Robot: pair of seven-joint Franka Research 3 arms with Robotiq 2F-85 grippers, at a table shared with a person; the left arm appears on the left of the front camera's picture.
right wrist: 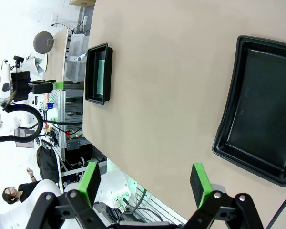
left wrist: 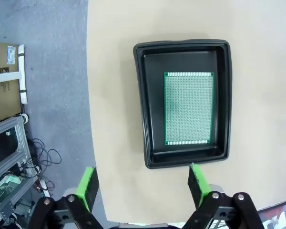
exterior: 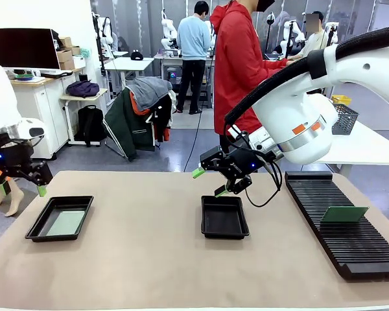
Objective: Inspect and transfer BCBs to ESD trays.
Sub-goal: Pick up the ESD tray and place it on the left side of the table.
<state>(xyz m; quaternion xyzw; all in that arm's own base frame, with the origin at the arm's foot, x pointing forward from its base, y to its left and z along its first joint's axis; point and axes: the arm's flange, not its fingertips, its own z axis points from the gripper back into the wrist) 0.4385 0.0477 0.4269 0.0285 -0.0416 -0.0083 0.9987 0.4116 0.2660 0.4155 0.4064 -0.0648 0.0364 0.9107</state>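
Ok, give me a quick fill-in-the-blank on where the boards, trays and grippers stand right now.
1. The left tray holds ___ BCB.
2. The middle tray is ___.
3. A second BCB stands on edge in the ___ at the right.
4. The left gripper and right gripper are both ___.

Missing words: one; empty; rack; open.

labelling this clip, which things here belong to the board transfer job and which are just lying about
Job: left tray, holding one BCB; middle tray, empty; second BCB in the slotted rack.
Lying about: wire basket; backpack; draped jackets.
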